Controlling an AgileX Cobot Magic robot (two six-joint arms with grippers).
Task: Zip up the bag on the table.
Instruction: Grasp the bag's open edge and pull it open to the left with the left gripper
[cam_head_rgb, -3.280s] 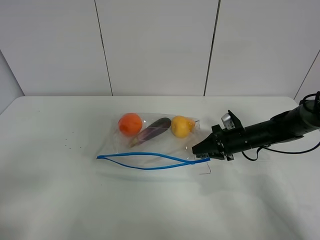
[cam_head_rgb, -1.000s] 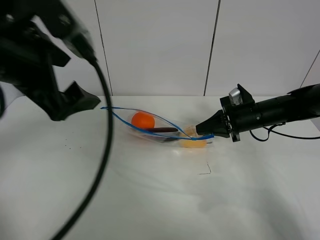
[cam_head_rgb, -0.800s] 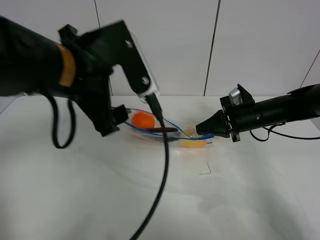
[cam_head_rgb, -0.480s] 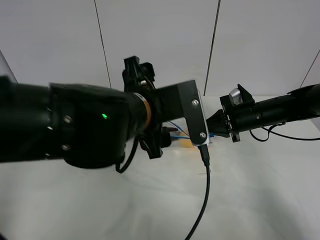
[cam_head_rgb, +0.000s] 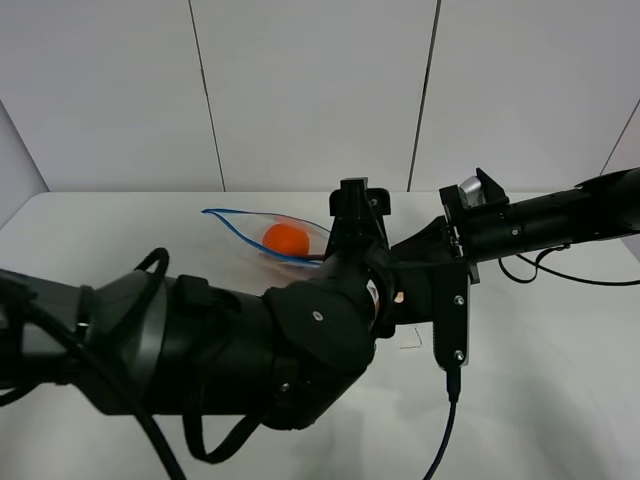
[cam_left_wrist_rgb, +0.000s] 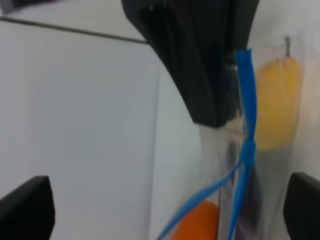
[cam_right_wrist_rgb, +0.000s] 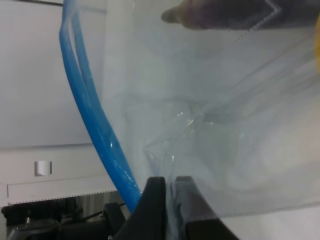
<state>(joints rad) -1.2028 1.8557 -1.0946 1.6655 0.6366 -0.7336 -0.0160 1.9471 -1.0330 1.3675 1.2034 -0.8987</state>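
Two arms, one bag, three pieces of produce inside it. Nearest the front edge, the left arm (cam_head_rgb: 230, 350) sprawls across the table (cam_head_rgb: 560, 400), big and black. Its cable (cam_head_rgb: 447, 420) trails toward the near edge, and the arm blocks most of the bag from the high camera. Left gripper (cam_left_wrist_rgb: 165, 207) is spread wide, fingers (cam_left_wrist_rgb: 25, 207) out at either side with nothing between them, facing the bag. The bag (cam_head_rgb: 245, 228) is past the middle, toward the far edge, and only its left end peeks out beyond the arm. Blue zip (cam_left_wrist_rgb: 245, 95): the two strips run together at the held end, then split apart toward the orange, so the mouth is open there. Inside: one orange (cam_head_rgb: 287, 238), one pear (cam_left_wrist_rgb: 277, 100), one eggplant (cam_right_wrist_rgb: 225, 12). Right arm (cam_head_rgb: 560, 215) reaches in from the right edge, and the right gripper (cam_right_wrist_rgb: 167, 200) is pressed together on the clear plastic just beside the zip. Behind it all, white wall panels (cam_head_rgb: 310, 90)
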